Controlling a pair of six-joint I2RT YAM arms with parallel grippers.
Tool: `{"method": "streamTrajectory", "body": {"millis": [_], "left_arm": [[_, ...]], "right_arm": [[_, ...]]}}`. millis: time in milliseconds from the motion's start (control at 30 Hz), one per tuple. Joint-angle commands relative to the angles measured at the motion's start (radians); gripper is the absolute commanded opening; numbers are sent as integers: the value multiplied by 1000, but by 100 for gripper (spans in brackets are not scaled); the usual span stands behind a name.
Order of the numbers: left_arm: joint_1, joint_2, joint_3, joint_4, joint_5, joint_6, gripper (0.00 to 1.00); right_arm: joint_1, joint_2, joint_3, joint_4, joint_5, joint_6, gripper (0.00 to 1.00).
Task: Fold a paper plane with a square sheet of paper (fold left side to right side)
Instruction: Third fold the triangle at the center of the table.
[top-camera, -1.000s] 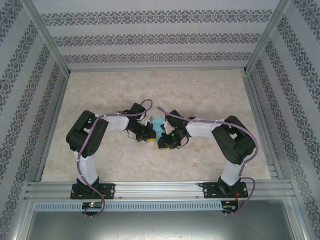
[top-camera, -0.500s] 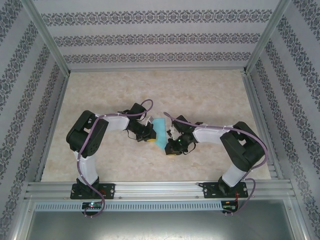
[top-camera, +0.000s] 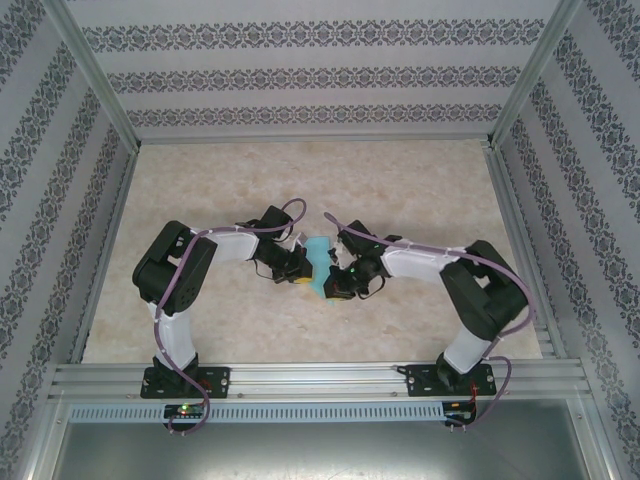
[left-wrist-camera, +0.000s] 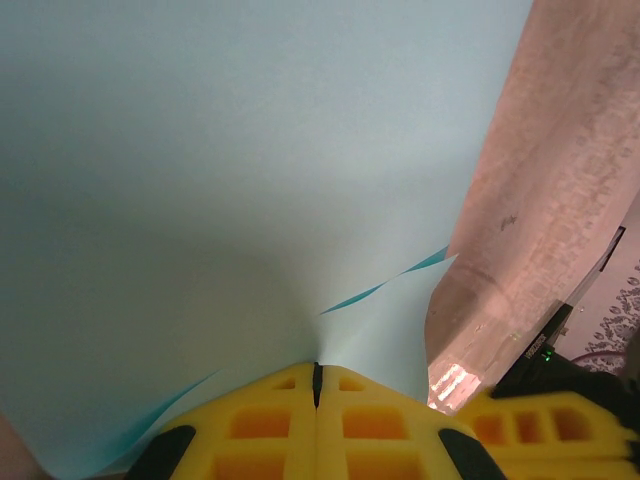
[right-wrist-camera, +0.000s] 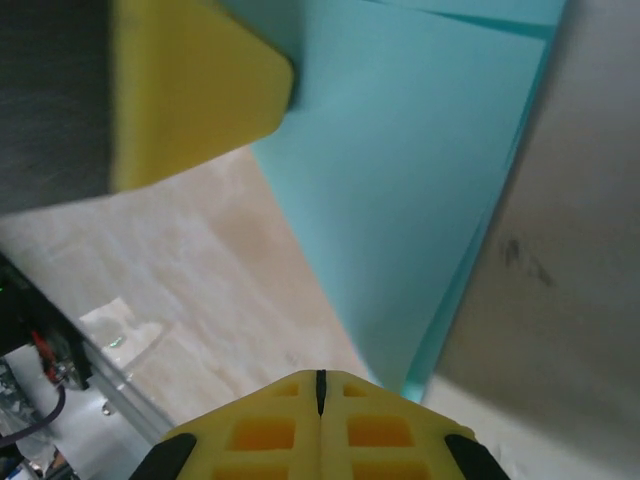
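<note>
The turquoise sheet of paper (top-camera: 318, 258) lies partly folded in the middle of the table (top-camera: 420, 190), between the 2 grippers. At its 8 o'clock, the left gripper (left-wrist-camera: 317, 372) has its yellow fingers pressed together, seemingly pinching the paper's edge. At its 5 o'clock, the right gripper (right-wrist-camera: 320, 380) is likewise pressed together, with the sheet's corner just beside its tips.
</note>
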Motion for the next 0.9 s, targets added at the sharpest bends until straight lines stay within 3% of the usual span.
{"method": "streamTrajectory", "body": {"millis": [0,167,533,867], "left_arm": [[-8,34,-8,-72,-85,10,3],[-7,26,-3,-71,-80,10,3],[-17,-125,51,-82,-88,35,10],[-117,-170,-1,-62,-57,14,2]], "right_arm": [[11,40,38,-1,23,11,2],[-6,56,12,-8,73,21,0],[-63,122,-73,39,29,10,0],[-66,120,-53,25,25,-6,0]]}}
